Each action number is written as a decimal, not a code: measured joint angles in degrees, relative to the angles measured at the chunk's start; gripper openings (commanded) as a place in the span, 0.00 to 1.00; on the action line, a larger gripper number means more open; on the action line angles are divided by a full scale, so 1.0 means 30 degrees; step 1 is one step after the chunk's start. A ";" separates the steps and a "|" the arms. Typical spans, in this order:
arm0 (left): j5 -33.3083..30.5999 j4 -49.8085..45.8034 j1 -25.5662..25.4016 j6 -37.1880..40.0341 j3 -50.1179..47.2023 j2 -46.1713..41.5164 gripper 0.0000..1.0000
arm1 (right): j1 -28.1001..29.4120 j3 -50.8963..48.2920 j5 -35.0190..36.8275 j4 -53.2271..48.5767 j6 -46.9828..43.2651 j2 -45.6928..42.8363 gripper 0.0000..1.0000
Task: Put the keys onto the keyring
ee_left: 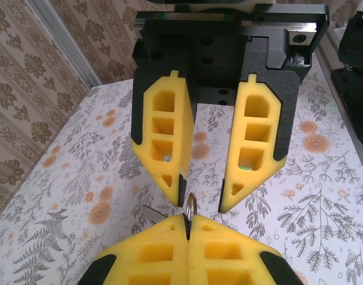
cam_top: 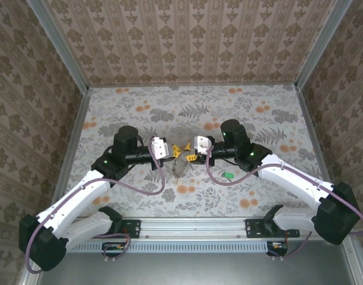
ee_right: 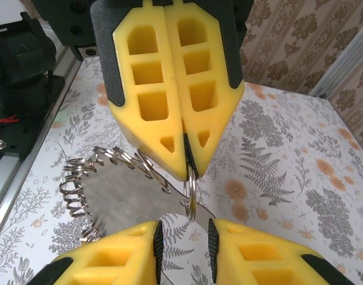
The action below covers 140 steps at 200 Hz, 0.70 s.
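Keyring [cam_top: 181, 168]: 1, in left jaws; green key [cam_top: 228, 175]: 1

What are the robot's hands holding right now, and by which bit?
The left gripper pinches a small metal ring by its rim, between shut fingertips. The right gripper is open and seems to hold nothing.

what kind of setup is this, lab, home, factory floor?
Most likely an enclosed robot test cell in a lab, not a home. Wallpaper-patterned walls sit in aluminium posts, the tabletop is a floral print, and the left arm and right arm are bolted to a metal rail.
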 measured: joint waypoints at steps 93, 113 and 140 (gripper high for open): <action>-0.0299 -0.0393 -0.0226 0.0153 0.0000 0.0160 0.00 | 0.0022 0.0765 0.0044 -0.0423 0.0182 0.0495 0.19; -0.0372 -0.0532 -0.0226 0.0153 0.0000 0.0197 0.00 | 0.0022 0.0852 0.0000 -0.0561 0.0197 0.0714 0.19; -0.0437 -0.0656 -0.0240 0.0153 0.0000 0.0204 0.00 | 0.0044 0.0933 -0.0022 -0.0801 0.0233 0.0794 0.16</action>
